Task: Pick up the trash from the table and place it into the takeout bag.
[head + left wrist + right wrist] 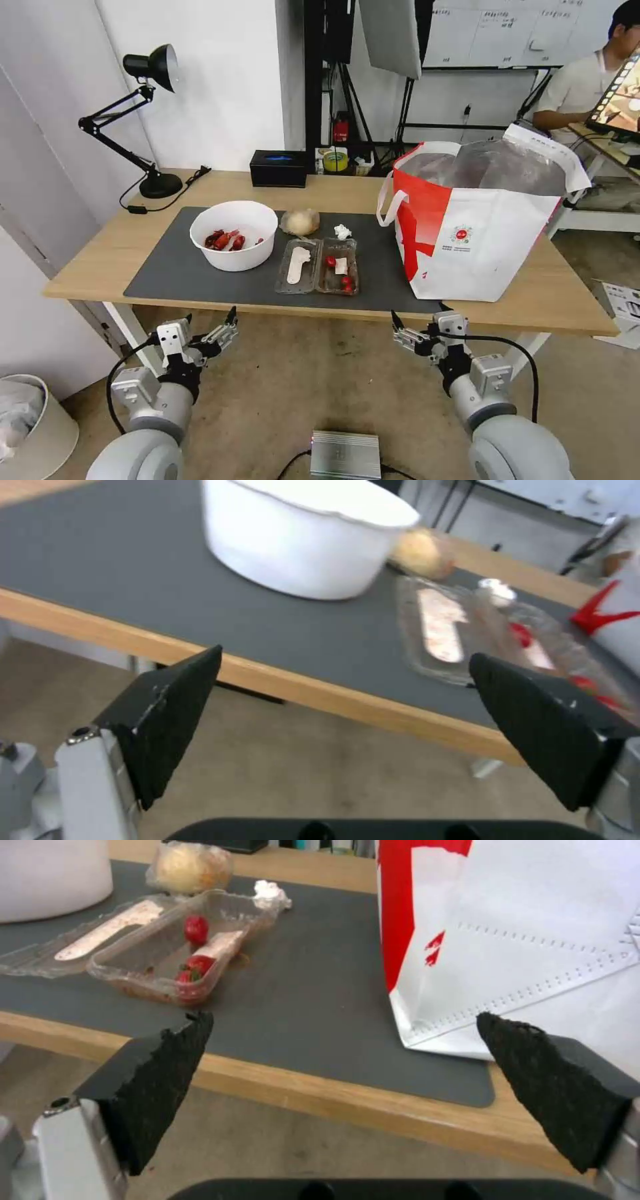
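While all trash lies beside the takeout bag (480, 227), my left claw (211, 330) and right claw (420, 323) hang wide, empty; first pick pending.

The near edge of the long light-wood tabletop (100, 267) lies open, with both grippers slightly above and in front of it. Bare dark grey mat (180, 273) runs along that edge. Mid-mat, the white round bowl (234, 235), the clear plastic clamshell tray (317, 267), the beige plastic-wrap ball (300, 222) and the small white tissue ball (343, 231) crowd together. The boxy white-and-red takeout bag (480, 247) blocks the right end; a clear strip of mat separates it from the tray.
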`<state>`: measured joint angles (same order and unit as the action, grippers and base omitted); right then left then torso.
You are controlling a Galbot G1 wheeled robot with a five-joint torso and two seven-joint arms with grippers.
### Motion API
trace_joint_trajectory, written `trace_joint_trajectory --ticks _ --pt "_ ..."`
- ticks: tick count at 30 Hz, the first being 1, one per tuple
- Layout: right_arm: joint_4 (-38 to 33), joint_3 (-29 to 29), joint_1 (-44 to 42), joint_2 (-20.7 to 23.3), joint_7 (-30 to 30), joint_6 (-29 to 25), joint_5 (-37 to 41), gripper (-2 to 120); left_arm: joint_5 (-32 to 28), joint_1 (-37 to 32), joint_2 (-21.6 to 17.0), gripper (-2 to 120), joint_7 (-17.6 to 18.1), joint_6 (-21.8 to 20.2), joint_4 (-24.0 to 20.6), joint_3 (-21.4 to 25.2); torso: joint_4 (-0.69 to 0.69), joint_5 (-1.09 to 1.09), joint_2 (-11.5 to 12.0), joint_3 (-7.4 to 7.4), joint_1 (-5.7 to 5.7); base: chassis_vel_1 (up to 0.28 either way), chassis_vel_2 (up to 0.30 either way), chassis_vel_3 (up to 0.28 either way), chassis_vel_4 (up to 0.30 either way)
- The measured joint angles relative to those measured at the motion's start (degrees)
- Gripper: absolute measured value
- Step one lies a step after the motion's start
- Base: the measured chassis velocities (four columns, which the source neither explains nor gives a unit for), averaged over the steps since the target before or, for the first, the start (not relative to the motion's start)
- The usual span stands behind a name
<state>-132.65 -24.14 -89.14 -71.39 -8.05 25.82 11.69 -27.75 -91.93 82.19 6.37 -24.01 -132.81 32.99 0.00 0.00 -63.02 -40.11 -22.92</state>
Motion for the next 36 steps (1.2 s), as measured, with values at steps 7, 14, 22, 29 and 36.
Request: trace_joint_trajectory --ticks 7,14,22,29,36 --pt "1.25 2.21 2.47 1.52 -0.03 -0.11 0.19 100 -11.57 0.82 -1.26 100 1.87 -1.32 -0.39 -1.17 0.01 0.0 0.0 0.0 0.01 0.0 0.0 0.0 0.0" --pt "2.15 4.55 3.73 2.47 -0.05 -0.22 0.35 100 -22.9 1.72 -1.4 100 5.84 -3.13 -1.01 -2.09 0.01 0.0 0.0 0.0 0.01 0.0 0.0 0.0 0.0" --pt "1.7 3.93 2.84 2.43 -0.05 -0.67 0.35 100 -30.33 4.43 -1.79 100 7.83 -3.35 1.31 -4.2 0.0 0.0 0.0 0.0 0.0 0.0 0.0 0.0 0.0" --pt "1.64 3.65 2.47 2.21 -0.05 -1.18 0.34 100 -35.05 6.72 -2.2 100 8.83 -3.23 2.55 -5.53 0.0 0.0 0.0 0.0 0.0 0.0 0.0 0.0 0.0" --pt "1.62 3.43 2.24 2.05 -0.08 -1.22 0.25 100 -38.52 10.05 -2.44 100 10.25 -3.08 4.38 -7.9 0.0 0.0 0.0 0.0 0.01 0.0 0.0 0.0 0.0"
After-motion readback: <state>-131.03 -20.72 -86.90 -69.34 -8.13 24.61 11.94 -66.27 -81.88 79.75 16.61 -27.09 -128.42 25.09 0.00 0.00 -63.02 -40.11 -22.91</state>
